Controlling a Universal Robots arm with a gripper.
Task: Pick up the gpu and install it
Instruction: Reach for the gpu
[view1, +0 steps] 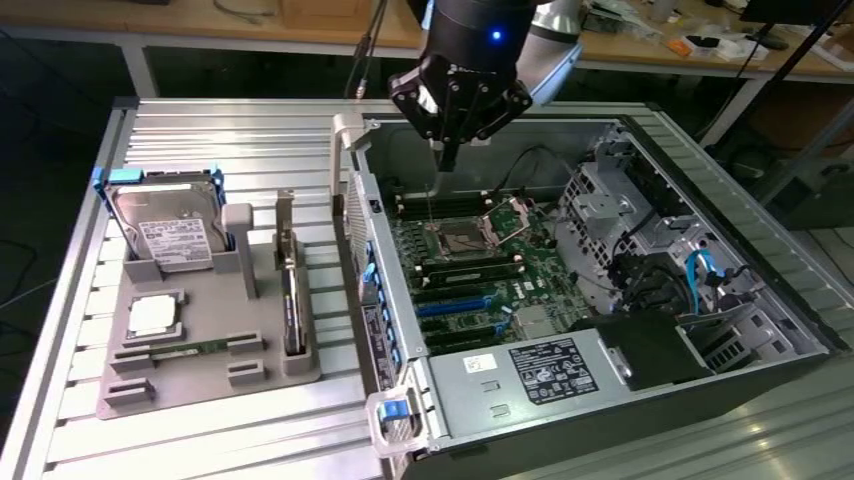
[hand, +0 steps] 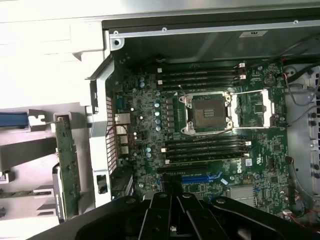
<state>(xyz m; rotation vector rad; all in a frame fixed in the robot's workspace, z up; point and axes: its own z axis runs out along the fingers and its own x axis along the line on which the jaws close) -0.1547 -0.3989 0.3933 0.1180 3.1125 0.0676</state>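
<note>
The gpu (view1: 290, 292), a thin dark card with a silvery edge, stands on edge in the grey holder tray (view1: 267, 375) at the exterior view's left of the PC case. In the wrist view the gpu (hand: 67, 162) appears beside the case wall, its board looking green. My gripper (view1: 447, 163) hangs shut above the far end of the open case, over the motherboard (view1: 487, 265), well away from the card. Its black fingers (hand: 159, 212) are pressed together with nothing between them.
The open PC case (view1: 400, 400) holds an open CPU socket (hand: 209, 112), memory slots and blue expansion slots (hand: 200, 177). On the tray sit a hard drive in a blue frame (view1: 167, 235), a processor (view1: 154, 315) and a green memory stick (view1: 180, 350). Ribbed metal table (view1: 200, 440).
</note>
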